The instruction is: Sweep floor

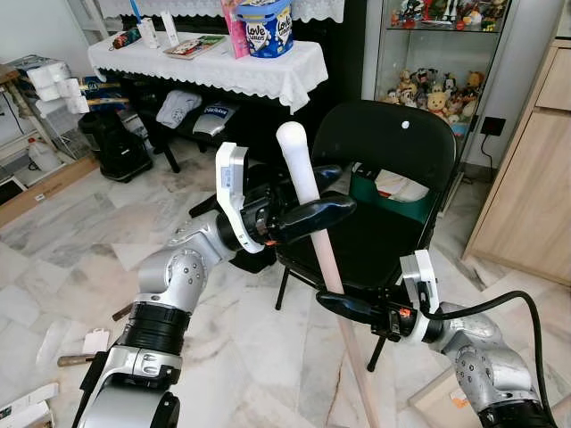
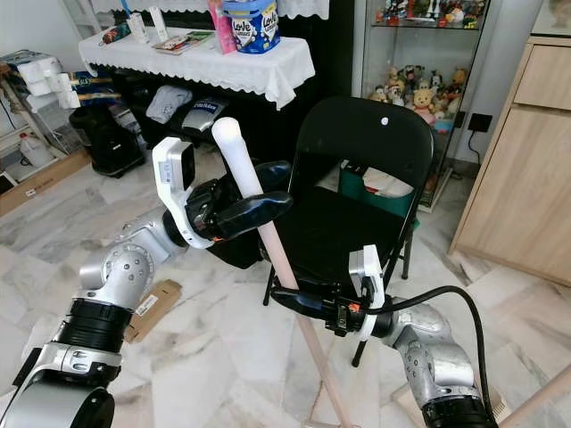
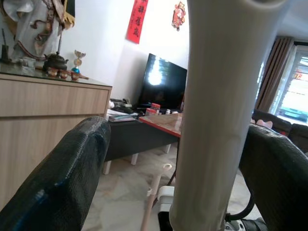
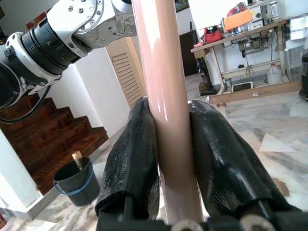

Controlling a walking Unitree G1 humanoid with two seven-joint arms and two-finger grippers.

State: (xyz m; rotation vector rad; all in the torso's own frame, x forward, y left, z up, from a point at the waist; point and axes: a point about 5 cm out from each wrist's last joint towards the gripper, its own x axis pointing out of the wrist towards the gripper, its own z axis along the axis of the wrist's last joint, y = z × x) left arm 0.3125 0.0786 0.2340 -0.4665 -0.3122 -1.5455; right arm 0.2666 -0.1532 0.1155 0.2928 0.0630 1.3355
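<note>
Presently, the long pale pink broom handle with its rounded white top (image 1: 308, 192) stands steeply tilted in front of the robot, its upper end leaning toward the robot's left and away from it, its lower length running down and to the robot's right toward the white marble floor (image 1: 268, 357). The left gripper (image 1: 312, 212) sits high on the shaft, just below the white top; in the left wrist view its two black fingers (image 3: 67, 178) stand on either side of the shaft with daylight showing between pad and pole, so it brackets the handle rather than clamps it. The right gripper (image 2: 299, 299) is lower down the shaft, and the right wrist view shows both fingers (image 4: 132, 154) pressed flat against the pink pole, a firm closed grip. The brush end lies below the frame edge and cannot be inspected. The black folding chair (image 1: 393, 152) stands directly behind the handle, its seat just beyond the right gripper, with a lace-covered table (image 1: 223, 67) farther back. Judgement: the sweep turns on the pole's long axis, which pivots between the two grips; the right arm, lower and nearer the floor end, would carry the load while the left steers the top. The chair legs close behind limit any forward stroke, and bits of cardboard litter (image 1: 94, 343) lie on the floor to the robot's left.
</note>
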